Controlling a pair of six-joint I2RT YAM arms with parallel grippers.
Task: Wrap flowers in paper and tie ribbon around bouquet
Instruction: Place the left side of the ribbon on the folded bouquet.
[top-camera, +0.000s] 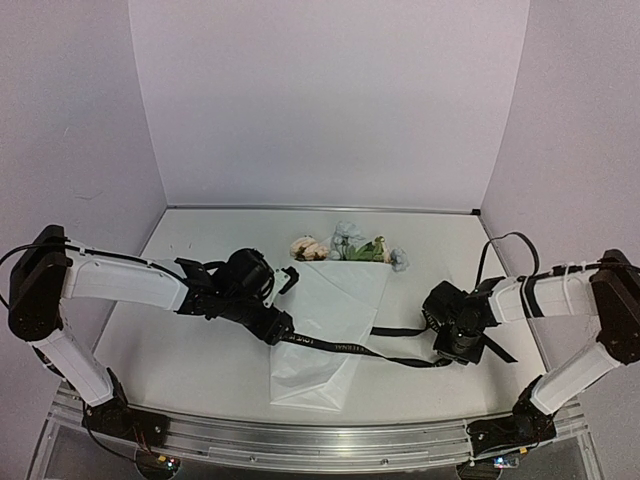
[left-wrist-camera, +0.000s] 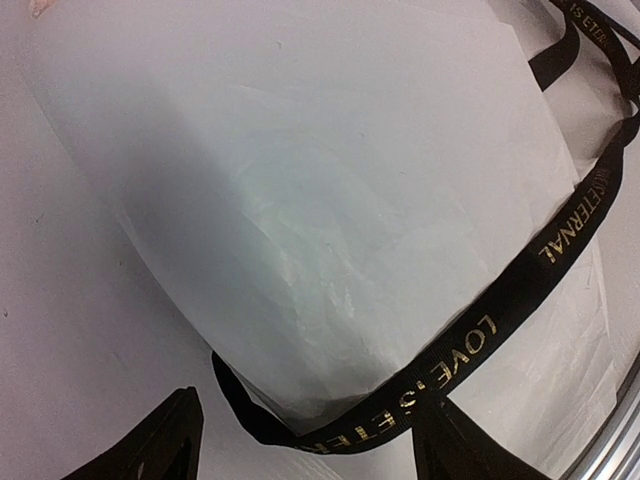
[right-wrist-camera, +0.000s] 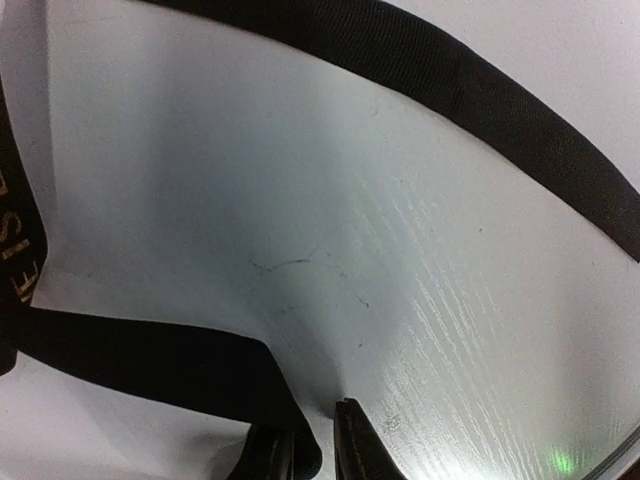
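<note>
**Lettered ribbon laid across the wrapped bouquet**

The bouquet (top-camera: 335, 300) lies mid-table (top-camera: 200, 240), its flowers (top-camera: 345, 245) toward the far edge and white paper (left-wrist-camera: 330, 200) hiding the stems. A black, gold-lettered ribbon (top-camera: 340, 345) crosses it. The left gripper (left-wrist-camera: 310, 435) gapes wide around a ribbon loop. The right gripper (right-wrist-camera: 318, 455) is barely parted at the ribbon, and whether it grips is unclear.

Reading gold caps on black ribbon (left-wrist-camera: 500, 310) in left wrist view: "LOVE", then creased letters, prob. "IS ETE…"; further along same strip, "ETERNAL"; on far loop at top right, "S ETE". Showing only frag. "IS E" at left edge of right wrist view. Staying illegible from top view, just pale specks.
</note>
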